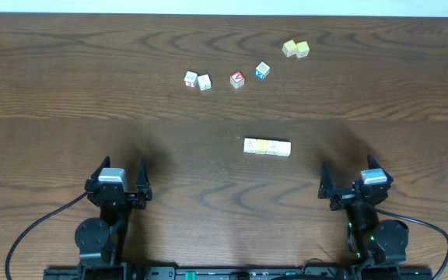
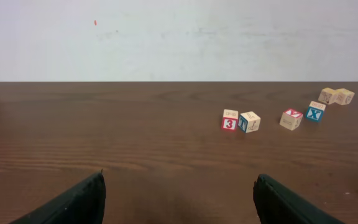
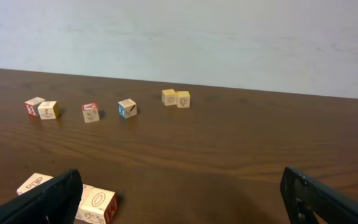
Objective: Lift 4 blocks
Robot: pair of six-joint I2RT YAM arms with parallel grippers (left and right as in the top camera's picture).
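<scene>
Holding the left gripper [image 1: 122, 169] partly open and empty, well toward the robot and left of the red-topped cube [image 1: 237, 79]. Holding the right gripper [image 1: 348, 175] wide open, empty, well toward the robot and right of that cube. Showing the four blocks [image 1: 267, 146] lying in one touching row, toward the robot and slightly right of the cube.

Wooden table [image 1: 68, 93] carries 4 blocks [image 1: 267, 147] and scattered cubes [image 1: 237, 79].

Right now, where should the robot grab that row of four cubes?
The row of four cubes lies left to right, cubes touching, so probably squeeze its two end faces: left pincer from the left, right pincer from the right.
</scene>
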